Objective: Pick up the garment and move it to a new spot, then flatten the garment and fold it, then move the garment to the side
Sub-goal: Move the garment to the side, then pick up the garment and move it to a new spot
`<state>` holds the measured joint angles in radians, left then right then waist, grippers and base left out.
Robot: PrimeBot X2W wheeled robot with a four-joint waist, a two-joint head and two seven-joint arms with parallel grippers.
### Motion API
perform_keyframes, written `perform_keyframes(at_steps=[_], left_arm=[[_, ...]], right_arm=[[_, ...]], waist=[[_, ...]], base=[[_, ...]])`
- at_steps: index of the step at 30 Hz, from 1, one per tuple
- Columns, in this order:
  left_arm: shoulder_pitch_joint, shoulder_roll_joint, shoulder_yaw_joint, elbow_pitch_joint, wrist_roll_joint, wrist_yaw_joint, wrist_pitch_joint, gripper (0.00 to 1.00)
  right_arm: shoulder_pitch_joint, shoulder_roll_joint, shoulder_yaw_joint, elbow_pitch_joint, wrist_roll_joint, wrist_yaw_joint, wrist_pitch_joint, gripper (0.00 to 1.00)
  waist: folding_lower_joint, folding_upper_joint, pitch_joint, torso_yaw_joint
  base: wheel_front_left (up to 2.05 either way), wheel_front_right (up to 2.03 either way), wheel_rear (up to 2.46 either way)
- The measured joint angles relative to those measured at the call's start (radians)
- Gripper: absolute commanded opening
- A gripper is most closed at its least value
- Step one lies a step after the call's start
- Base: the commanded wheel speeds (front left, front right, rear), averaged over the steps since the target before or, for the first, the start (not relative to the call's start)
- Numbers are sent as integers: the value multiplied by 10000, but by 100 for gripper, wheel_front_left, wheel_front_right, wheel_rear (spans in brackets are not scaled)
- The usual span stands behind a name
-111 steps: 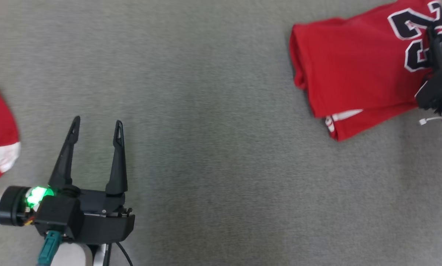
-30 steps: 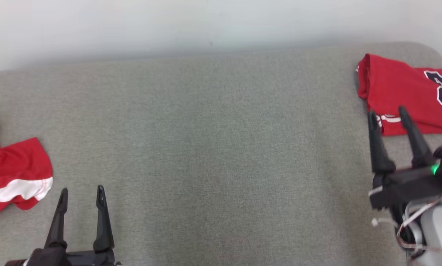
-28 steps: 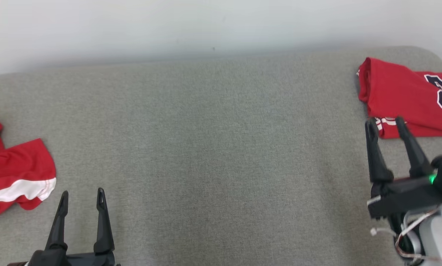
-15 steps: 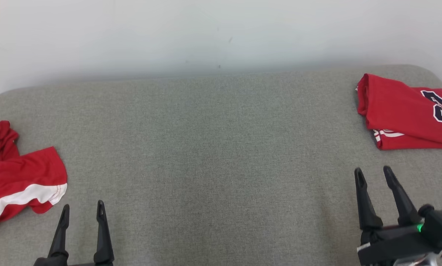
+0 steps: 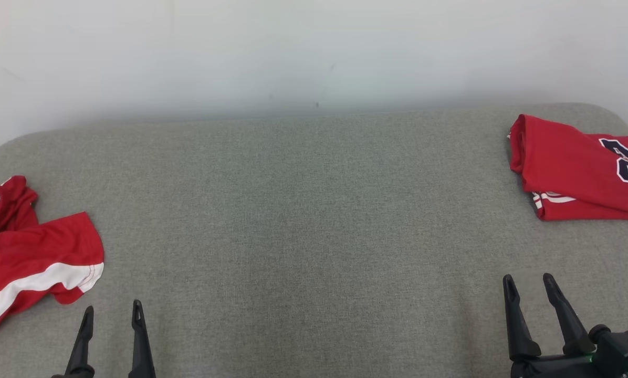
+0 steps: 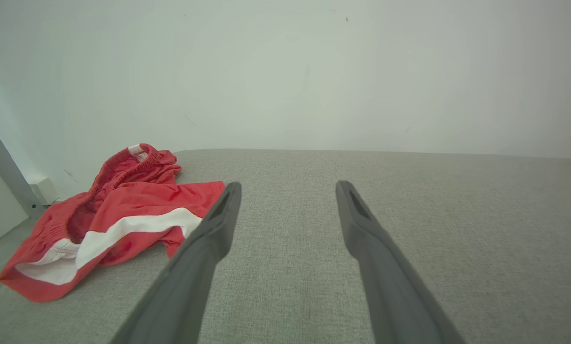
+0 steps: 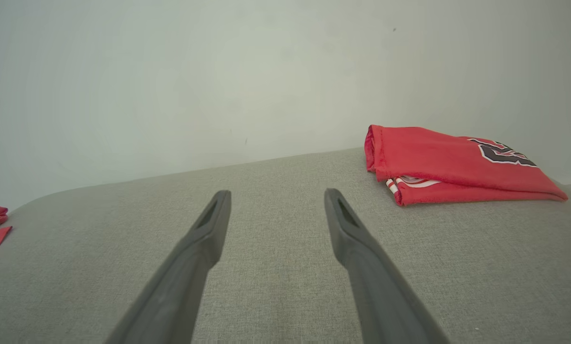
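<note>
The garment [image 5: 571, 168], a red jersey with dark white-edged numbers, lies folded at the far right of the grey padded table [image 5: 314, 220]; in the right wrist view the garment [image 7: 438, 167] sits ahead and to the right. My right gripper [image 5: 527, 277] is open and empty near the front edge, well short of the jersey, and its fingers [image 7: 277, 192] point over bare table. My left gripper [image 5: 112, 307] is open and empty at the lower left; seen from its own wrist, the left gripper [image 6: 288, 184] has nothing between its fingers.
Crumpled red shorts [image 5: 35, 252] with a white stripe [image 6: 123, 210] lie at the table's left end, just left of my left fingers. A pale wall [image 5: 314, 52] stands behind the table. A metal post [image 6: 4, 167] stands off the left end.
The head camera has tilted up, bringing the wall into view. My right gripper has drawn back from the folded jersey toward the front edge, and has opened. The jersey lies still.
</note>
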<state>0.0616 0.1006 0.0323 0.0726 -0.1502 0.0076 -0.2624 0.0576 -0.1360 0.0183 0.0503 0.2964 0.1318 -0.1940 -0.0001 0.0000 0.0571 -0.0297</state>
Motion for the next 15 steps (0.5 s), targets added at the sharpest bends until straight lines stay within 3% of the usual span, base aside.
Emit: perform_keyframes(at_steps=[15], left_arm=[[17, -13, -35, 314, 21, -88, 0, 100]], right_arm=[[176, 98, 163, 428, -42, 0, -59, 100]], waist=[[0, 0, -307, 71]], base=[[0, 0, 0]])
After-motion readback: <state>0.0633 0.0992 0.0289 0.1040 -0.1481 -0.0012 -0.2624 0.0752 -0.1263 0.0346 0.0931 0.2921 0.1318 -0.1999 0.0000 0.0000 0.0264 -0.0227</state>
